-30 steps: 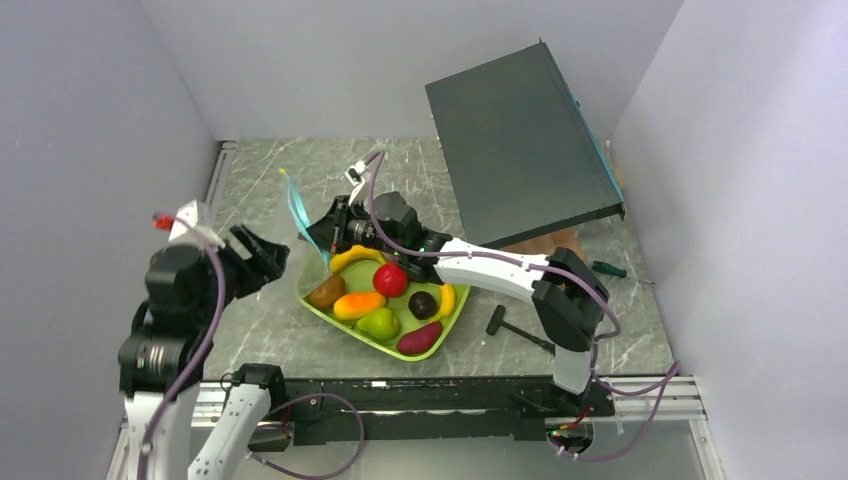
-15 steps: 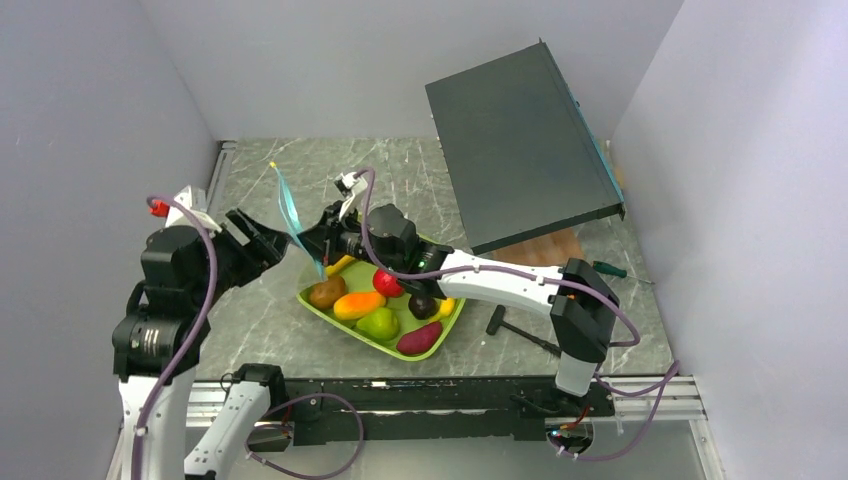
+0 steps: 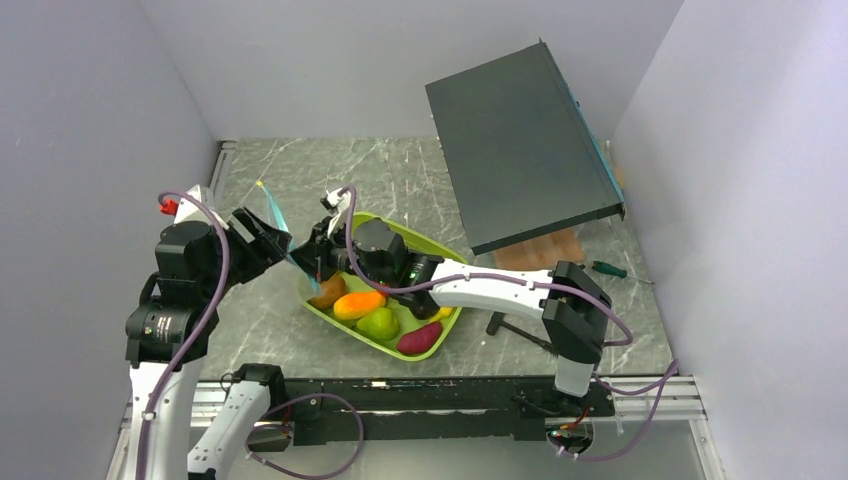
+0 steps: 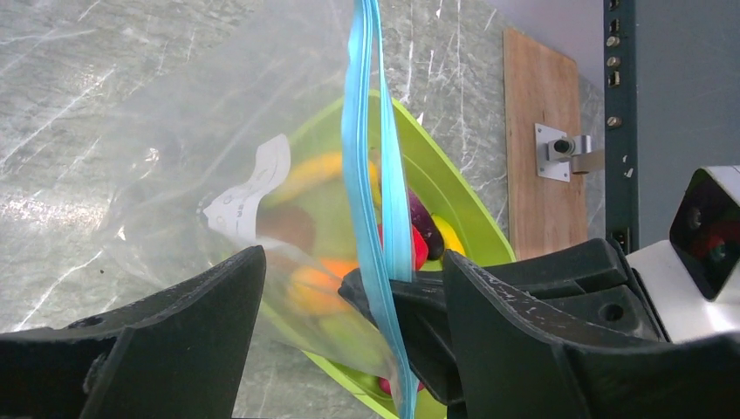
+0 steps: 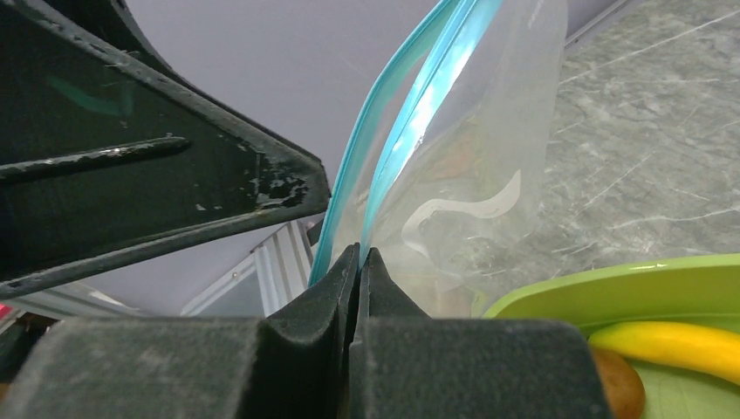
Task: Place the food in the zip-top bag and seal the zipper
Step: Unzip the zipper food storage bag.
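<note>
Seemingly light, limp and slippery, the zip-top bag hangs above the desk toward its left edge, right fingers clenched on its stiffer zipper, probably the surest hold, left fingers spread wide astride it.

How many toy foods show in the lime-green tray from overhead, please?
5: brown piece left, orange piece beside it, green pear and magenta piece nearest, yellow sliver right; the right arm may hide more.

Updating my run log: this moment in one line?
right hand: shut on zip-top bag | left hand: open around zipper | food: in tray
</note>
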Controlling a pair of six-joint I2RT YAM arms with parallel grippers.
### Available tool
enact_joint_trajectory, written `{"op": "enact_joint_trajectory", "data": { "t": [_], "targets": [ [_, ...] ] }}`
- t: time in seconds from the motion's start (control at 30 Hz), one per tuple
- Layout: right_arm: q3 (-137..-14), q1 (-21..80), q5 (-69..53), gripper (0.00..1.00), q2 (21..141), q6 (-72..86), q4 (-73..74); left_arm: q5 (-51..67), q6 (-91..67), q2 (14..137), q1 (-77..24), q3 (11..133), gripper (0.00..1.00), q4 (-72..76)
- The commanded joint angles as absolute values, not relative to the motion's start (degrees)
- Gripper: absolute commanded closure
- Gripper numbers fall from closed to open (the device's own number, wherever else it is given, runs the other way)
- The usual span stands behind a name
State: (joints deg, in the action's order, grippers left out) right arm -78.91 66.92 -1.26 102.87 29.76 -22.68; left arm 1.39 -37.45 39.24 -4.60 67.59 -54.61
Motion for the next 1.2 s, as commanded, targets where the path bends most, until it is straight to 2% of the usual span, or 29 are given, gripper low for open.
{"op": "enact_joint_trajectory", "data": {
  "t": [0.0,0.37,0.47,0.57,0.67,1.0,1.03,1.07,1.13,1.17],
  "targets": [
    [-81.27,67.62,0.00,1.00,103.10,28.53,-24.43,1.01,-36.90,38.86,-4.75,65.73,0.24,-50.15],
    [-80.76,68.03,2.39,1.00,102.99,29.65,-24.74,-1.08,-37.04,37.25,-4.75,60.92,0.70,-50.41],
    [-80.45,68.11,2.27,1.00,102.89,30.03,-25.17,-2.17,-36.96,37.07,-4.75,60.64,0.79,-50.66],
    [-80.33,68.29,2.36,1.00,102.75,30.06,-25.31,-4.01,-36.91,37.60,-4.75,60.43,0.77,-51.68],
    [-80.71,68.58,2.48,1.00,103.22,30.09,-25.06,-5.40,-36.67,38.11,-4.75,59.56,0.63,-51.98],
    [-81.52,69.83,3.71,1.00,104.40,31.50,-24.42,-4.86,-36.54,35.59,-4.75,55.86,0.52,-49.05],
    [-81.74,70.09,4.30,1.00,104.57,31.57,-24.03,-4.88,-36.13,35.33,-4.75,55.88,0.55,-49.04],
    [-82.16,70.41,5.33,1.00,104.66,31.68,-23.17,-5.18,-35.51,35.06,-4.77,56.18,0.64,-49.30],
    [-82.78,70.81,8.93,1.00,104.70,32.47,-20.57,-6.91,-33.91,34.68,-4.75,57.17,0.85,-50.98],
    [-82.98,70.94,11.06,1.00,104.71,33.27,-19.12,-8.48,-33.20,34.57,-4.75,57.67,0.93,-52.22]
  ]
}}
